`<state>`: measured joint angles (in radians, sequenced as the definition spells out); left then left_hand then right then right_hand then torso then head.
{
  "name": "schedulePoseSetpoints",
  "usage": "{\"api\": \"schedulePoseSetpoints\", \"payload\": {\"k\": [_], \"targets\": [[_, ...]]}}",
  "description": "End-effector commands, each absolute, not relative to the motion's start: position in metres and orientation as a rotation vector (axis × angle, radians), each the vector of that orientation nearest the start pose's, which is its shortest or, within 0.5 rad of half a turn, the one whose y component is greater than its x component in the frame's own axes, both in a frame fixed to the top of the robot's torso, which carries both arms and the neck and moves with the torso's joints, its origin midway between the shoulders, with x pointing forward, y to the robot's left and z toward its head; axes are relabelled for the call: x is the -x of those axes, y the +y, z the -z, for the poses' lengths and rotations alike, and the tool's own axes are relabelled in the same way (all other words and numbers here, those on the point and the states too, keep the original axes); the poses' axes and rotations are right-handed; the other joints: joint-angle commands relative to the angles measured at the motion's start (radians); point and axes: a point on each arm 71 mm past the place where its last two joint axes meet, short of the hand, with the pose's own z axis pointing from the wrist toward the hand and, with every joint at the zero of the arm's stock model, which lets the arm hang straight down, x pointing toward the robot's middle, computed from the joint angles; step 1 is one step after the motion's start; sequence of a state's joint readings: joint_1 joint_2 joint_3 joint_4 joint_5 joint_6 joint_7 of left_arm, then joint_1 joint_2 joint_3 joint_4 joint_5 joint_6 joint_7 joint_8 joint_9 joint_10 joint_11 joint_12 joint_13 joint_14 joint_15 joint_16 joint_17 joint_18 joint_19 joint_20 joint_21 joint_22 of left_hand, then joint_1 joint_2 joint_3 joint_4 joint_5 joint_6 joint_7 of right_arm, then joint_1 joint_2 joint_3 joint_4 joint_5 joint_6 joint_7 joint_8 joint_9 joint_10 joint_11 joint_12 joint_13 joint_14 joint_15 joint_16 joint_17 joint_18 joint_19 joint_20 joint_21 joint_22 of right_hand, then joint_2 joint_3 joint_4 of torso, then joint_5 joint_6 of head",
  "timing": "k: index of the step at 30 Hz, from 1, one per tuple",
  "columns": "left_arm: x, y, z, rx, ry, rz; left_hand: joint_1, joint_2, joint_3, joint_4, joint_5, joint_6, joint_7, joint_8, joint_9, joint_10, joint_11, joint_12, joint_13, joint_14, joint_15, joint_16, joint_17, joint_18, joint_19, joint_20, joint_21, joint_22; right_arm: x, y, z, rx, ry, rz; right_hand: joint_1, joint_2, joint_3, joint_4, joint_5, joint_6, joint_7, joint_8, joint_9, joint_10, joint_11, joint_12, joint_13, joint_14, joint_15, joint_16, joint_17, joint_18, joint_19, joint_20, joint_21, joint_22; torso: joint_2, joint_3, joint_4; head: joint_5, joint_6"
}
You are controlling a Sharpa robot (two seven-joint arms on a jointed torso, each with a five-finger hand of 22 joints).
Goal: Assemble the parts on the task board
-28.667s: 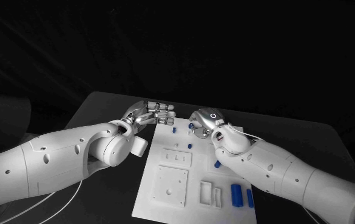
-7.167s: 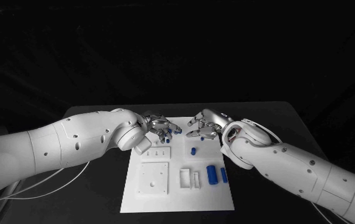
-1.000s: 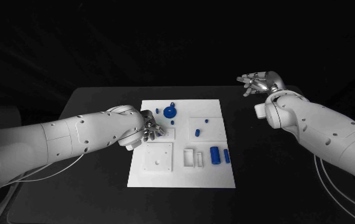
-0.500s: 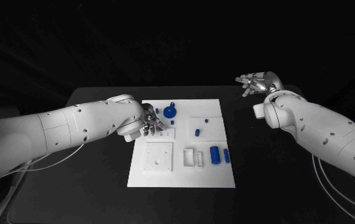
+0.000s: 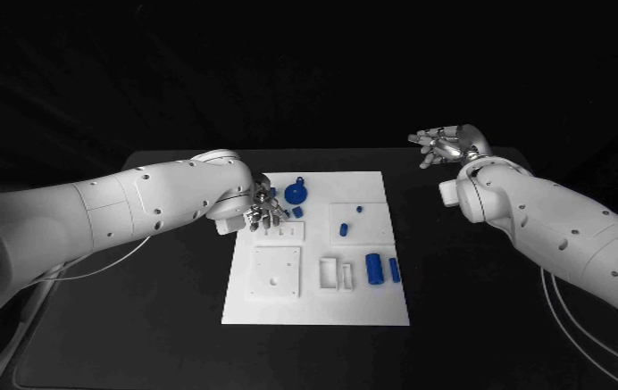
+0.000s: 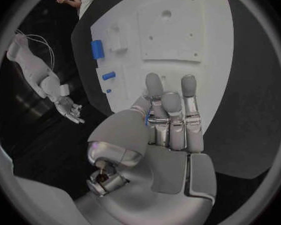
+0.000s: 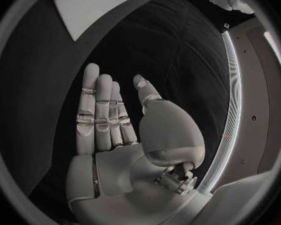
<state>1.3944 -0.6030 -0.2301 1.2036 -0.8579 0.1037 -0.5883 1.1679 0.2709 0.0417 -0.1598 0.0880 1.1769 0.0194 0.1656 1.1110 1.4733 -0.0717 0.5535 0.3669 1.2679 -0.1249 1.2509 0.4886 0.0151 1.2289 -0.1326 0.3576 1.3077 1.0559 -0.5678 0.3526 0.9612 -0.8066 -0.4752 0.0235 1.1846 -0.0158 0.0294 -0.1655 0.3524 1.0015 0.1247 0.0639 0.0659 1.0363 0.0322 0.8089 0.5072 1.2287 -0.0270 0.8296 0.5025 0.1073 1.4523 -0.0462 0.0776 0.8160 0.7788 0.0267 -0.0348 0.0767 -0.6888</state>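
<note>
Board (image 5: pixel 322 301) mid-table, parts (image 5: pixel 376 269) scattered over it, one in left hand.
Left hand (image 5: pixel 267 210) over board's left edge, fingers bent, holding a small blue part between thumb and index finger; right hand (image 5: pixel 445 147) off near table's far right corner, fingers spread, empty. Part already picked; next calls for placing it or letting it go.

My left hand (image 5: pixel 265 209) has drifted up the frame from a second ago, now beside the board's (image 5: pixel 322 305) upper left. Since seven seconds back, my right hand (image 5: pixel 445 146) has pulled off to the upper right, fingers spread and empty.
</note>
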Motion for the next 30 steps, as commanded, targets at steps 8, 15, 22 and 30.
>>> {"api": "schedulePoseSetpoints", "payload": {"k": [8, 15, 22, 30], "targets": [[-0.543, 0.205, 0.208, 0.317, 2.378, 0.204, -0.006, -0.012, 0.0, -0.011, 0.017, 0.043, -0.048, 0.009, -0.006, 0.023, 0.002, 0.002, 0.002, -0.006, 0.004, 0.01, -0.008, -0.015, -0.003, 0.0, 0.003, 0.02, -0.585, -0.266, 0.184, -0.873, 1.349, -0.839, -0.006, 0.005, 0.002, -0.004, 0.003, -0.008, 0.0, -0.001, 0.0, -0.007, 0.0, 0.003, -0.002, -0.008, 0.001, 0.004, -0.002, -0.008, -0.001, 0.001, 0.006, -0.002, -0.001, -0.0008, 0.0011, -0.011, 0.015], [-0.542, 0.21, 0.207, 0.373, 2.346, 0.241, 0.0, -0.026, -0.012, 0.008, 0.006, 0.051, -0.049, 0.005, -0.023, 0.027, 0.001, -0.001, -0.002, 0.0, 0.003, 0.006, -0.017, -0.015, 0.001, -0.002, -0.002, 0.019, -0.585, -0.266, 0.185, -0.871, 1.355, -0.841, -0.004, 0.006, 0.005, -0.007, 0.001, -0.008, 0.001, -0.001, 0.0, -0.007, 0.0, 0.003, -0.002, -0.008, 0.001, 0.005, -0.002, -0.008, -0.001, 0.001, 0.006, -0.003, -0.001, -0.002, 0.002, -0.011, 0.02], [-0.543, 0.215, 0.204, 0.452, 2.289, 0.303, 0.014, -0.054, -0.037, 0.057, -0.025, 0.057, -0.043, -0.038, -0.121, 0.027, 0.005, -0.027, -0.019, 0.002, 0.005, -0.017, -0.035, -0.015, 0.008, -0.001, -0.023, 0.016, -0.584, -0.266, 0.185, -0.868, 1.36, -0.841, -0.001, 0.007, 0.009, -0.011, 0.0, -0.008, 0.001, -0.001, 0.0, -0.007, -0.001, 0.002, -0.002, -0.008, 0.001, 0.005, -0.002, -0.008, -0.001, 0.001, 0.007, -0.003, -0.001, -0.0029, 0.0022, -0.008, 0.021], [-0.545, 0.225, 0.199, 0.578, 2.205, 0.389, 0.014, -0.151, -0.106, 0.126, -0.031, -0.02, 0.002, -0.099, -0.5, 0.008, 0.024, -0.092, -0.051, 0.0, 0.021, -0.086, -0.071, -0.015, 0.011, 0.01, -0.073, 0.001, -0.584, -0.268, 0.186, -0.865, 1.364, -0.841, -0.001, 0.008, 0.014, -0.016, -0.001, -0.007, 0.0, -0.001, 0.0, -0.007, -0.001, 0.002, -0.003, -0.008, 0.0, 0.005, -0.002, -0.008, -0.001, 0.0, 0.008, -0.002, -0.001, -0.0028, 0.002, 0.0, 0.024]]}}
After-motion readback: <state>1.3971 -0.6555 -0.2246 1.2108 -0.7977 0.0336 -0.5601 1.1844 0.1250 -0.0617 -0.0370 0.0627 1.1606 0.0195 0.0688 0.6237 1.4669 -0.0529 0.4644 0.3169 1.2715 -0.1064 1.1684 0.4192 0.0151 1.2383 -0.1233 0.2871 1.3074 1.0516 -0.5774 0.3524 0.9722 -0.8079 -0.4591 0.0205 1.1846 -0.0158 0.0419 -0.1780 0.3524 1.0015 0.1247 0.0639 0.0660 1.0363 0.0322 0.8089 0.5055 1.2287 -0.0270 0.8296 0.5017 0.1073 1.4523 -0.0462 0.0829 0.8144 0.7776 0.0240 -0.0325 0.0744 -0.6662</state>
